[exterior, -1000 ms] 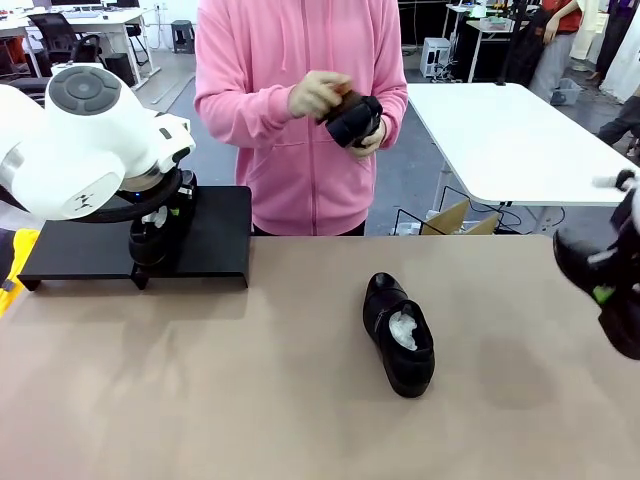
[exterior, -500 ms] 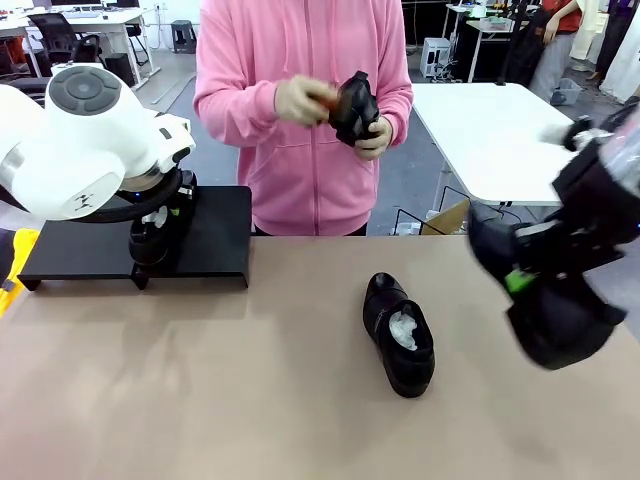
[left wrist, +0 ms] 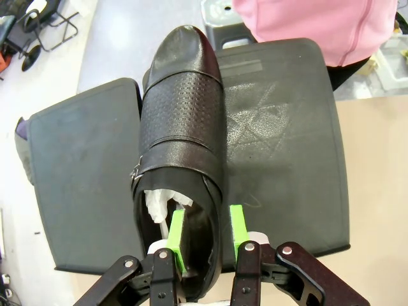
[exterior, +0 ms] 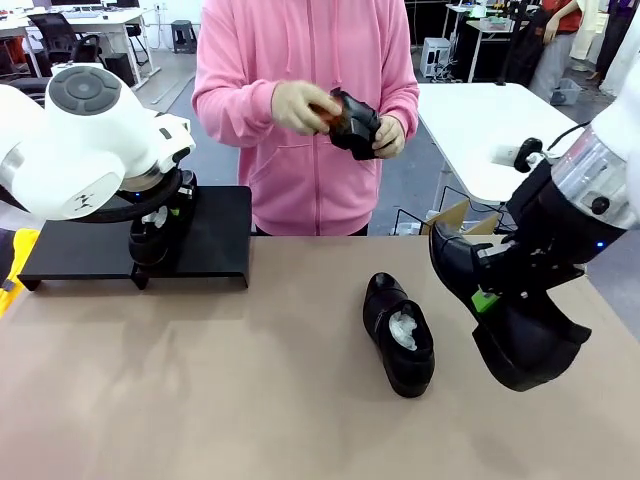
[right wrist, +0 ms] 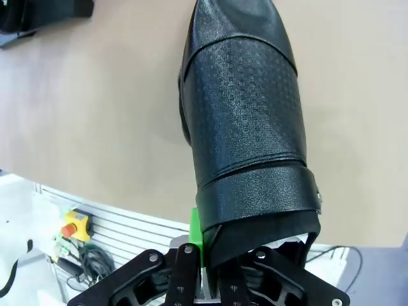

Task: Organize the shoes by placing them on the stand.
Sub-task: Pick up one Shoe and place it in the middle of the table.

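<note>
Shoes: left gripper straddles one shoe's rim on the stand; right gripper clamps another shoe aloft.

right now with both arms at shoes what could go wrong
The right end effector grips its shoe only by the heel rim, hanging in the air, so it may slip or swing into the shoe on the table. The left end effector straddles one side wall of the shoe on the stand; pulling away could drag it.
</note>
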`<state>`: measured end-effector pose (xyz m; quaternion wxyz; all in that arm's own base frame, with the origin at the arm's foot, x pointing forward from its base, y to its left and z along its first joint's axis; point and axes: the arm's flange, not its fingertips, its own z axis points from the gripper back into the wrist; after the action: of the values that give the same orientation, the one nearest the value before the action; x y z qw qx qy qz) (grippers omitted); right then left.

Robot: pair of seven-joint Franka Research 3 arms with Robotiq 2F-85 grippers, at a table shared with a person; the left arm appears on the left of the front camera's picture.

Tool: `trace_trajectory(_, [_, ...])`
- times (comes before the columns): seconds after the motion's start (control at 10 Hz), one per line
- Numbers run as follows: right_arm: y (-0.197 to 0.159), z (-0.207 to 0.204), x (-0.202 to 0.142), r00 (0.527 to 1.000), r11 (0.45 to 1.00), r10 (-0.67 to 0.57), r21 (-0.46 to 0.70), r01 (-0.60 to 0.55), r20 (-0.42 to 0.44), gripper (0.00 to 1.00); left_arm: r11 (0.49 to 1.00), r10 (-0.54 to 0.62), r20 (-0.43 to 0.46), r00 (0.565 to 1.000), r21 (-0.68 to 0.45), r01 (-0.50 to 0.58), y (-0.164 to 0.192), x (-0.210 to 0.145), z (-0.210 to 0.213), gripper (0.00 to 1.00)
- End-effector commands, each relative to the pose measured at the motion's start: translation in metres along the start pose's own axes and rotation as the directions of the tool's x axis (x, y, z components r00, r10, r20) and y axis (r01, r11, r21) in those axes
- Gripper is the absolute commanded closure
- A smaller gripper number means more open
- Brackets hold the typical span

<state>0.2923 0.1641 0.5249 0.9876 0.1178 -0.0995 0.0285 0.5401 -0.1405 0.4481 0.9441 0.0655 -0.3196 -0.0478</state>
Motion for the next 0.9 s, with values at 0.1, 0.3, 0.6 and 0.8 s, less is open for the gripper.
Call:
trace_trajectory(0.1, [0.0,0.0,0.0,1.0,1.0,0.0,0.0,0.0,0.0,1.0,1.0,-0.004,0.014,1.0,0.01,0.004,0.001,0.001,0.0,0.63])
trace_trajectory(0.3, [0.041,-0.007,-0.01,0.987,0.989,-0.13,0.078,0.123,0.092,1.0,1.0,-0.004,0.014,1.0,0.01,0.004,0.001,0.001,0.0,0.63])
trace_trajectory(0.6, [0.136,-0.05,-0.015,0.986,0.991,-0.13,0.031,0.128,0.104,1.0,1.0,-0.004,0.014,1.0,0.01,0.004,0.001,0.001,0.0,0.63])
trace_trajectory(0.8, [0.165,-0.099,-0.014,0.992,0.995,-0.099,0.005,0.099,0.084,1.0,1.0,-0.004,0.014,1.0,0.01,0.004,0.001,0.001,0.0,0.63])
